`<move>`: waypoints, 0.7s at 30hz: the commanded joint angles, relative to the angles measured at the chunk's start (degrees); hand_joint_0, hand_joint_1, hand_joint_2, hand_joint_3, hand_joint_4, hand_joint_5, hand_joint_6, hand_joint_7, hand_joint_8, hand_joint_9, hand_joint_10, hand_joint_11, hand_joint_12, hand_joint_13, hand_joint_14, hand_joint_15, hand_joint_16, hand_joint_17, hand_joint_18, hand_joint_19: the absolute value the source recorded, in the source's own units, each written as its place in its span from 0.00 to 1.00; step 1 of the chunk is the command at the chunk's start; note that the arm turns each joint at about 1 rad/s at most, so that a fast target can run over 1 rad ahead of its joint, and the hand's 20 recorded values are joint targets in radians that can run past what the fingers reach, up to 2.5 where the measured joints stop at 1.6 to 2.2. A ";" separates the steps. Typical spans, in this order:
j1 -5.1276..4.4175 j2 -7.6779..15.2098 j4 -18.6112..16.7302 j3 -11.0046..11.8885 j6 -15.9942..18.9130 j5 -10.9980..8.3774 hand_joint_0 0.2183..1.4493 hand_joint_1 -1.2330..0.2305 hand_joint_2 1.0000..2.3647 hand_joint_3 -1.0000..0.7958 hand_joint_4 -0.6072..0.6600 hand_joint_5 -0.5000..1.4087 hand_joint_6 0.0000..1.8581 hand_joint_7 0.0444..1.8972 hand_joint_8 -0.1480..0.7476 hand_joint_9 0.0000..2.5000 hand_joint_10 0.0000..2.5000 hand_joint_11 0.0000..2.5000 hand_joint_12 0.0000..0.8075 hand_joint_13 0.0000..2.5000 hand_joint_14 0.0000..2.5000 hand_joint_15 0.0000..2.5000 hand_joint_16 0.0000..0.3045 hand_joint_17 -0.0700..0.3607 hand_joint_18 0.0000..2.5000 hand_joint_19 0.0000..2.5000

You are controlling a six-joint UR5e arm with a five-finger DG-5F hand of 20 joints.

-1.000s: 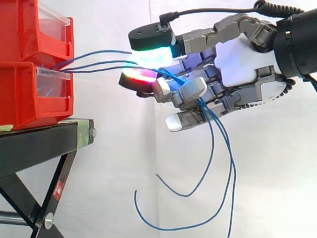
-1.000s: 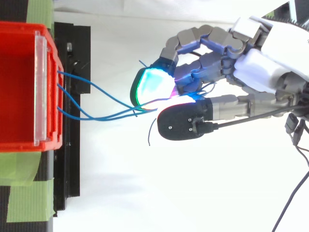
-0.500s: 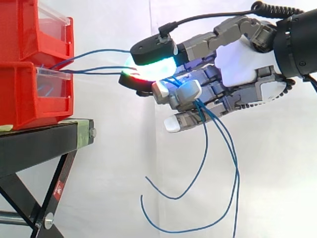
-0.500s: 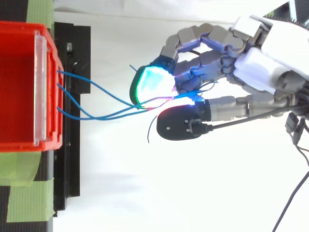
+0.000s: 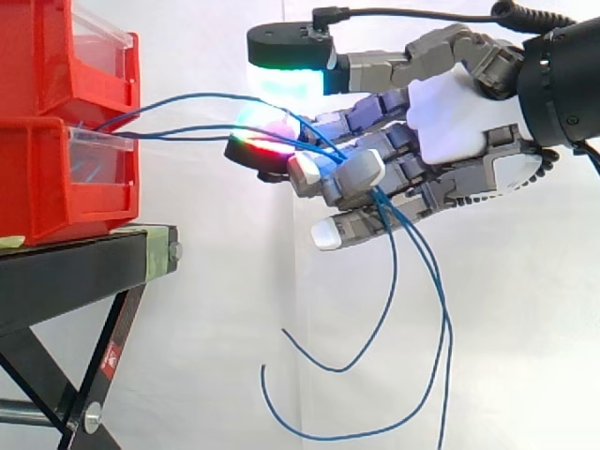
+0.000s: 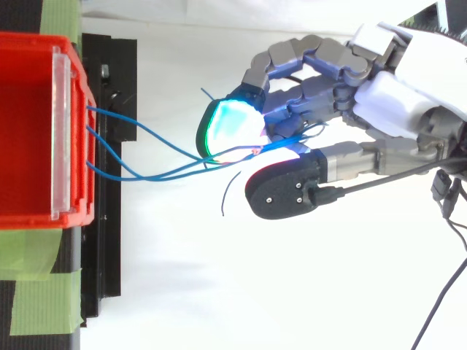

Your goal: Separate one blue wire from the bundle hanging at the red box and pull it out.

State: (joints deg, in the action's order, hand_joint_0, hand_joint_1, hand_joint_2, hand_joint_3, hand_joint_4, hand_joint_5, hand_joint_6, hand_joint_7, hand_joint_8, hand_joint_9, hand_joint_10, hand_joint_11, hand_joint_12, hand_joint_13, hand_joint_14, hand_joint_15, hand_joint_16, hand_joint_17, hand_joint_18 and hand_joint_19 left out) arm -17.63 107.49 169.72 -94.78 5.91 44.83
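Three thin blue wires (image 6: 139,128) run from the front of the red bins (image 5: 56,122) across the gap to my hand (image 5: 450,122). They pass between its curled fingers (image 5: 352,173), and their loose ends hang below the hand in long loops (image 5: 442,319). The thumb (image 5: 291,66) stands raised above the wires, apart from the glowing fingertips (image 6: 230,127). In the top view the wires converge at those fingertips, with the thumb (image 6: 284,193) beside them. I cannot tell whether a single wire is separated from the others.
The red bins (image 6: 29,131) sit stacked on a black stand (image 5: 84,272) at the left, with green tape (image 6: 40,292) on its top. A white curtain hangs behind. Open air lies between the stand and the hand.
The thumb has lifted off the fingertips and the wires, after pressing down on them half a second ago. The hanging loops have swung slightly. The hand itself has hardly moved.
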 commanded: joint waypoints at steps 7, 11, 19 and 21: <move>-0.04 0.00 0.00 0.04 0.07 -0.01 0.27 0.33 0.00 0.28 0.62 0.14 0.49 0.44 0.52 0.31 0.00 0.60 0.51 0.27 0.41 0.55 0.18 0.45 0.27 0.26; 0.05 0.00 0.00 0.04 0.07 -0.01 0.29 0.35 0.00 0.30 0.61 0.15 0.49 0.44 0.52 0.32 0.00 0.59 0.50 0.28 0.40 0.57 0.18 0.44 0.27 0.26; 0.05 0.00 0.09 -0.05 0.07 -0.01 0.33 0.33 0.01 0.35 0.60 0.15 0.49 0.44 0.51 0.33 0.00 0.59 0.51 0.28 0.40 0.56 0.17 0.43 0.27 0.27; -0.04 0.00 0.09 -0.05 0.07 0.08 0.33 0.33 0.01 0.35 0.59 0.15 0.49 0.45 0.51 0.33 0.00 0.59 0.51 0.29 0.40 0.56 0.17 0.43 0.28 0.27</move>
State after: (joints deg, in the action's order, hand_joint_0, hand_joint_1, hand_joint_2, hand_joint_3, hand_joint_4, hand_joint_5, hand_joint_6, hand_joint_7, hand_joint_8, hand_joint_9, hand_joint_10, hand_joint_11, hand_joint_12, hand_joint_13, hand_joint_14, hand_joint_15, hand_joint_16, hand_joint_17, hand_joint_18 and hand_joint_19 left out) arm -17.65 107.49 169.79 -94.77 5.98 44.83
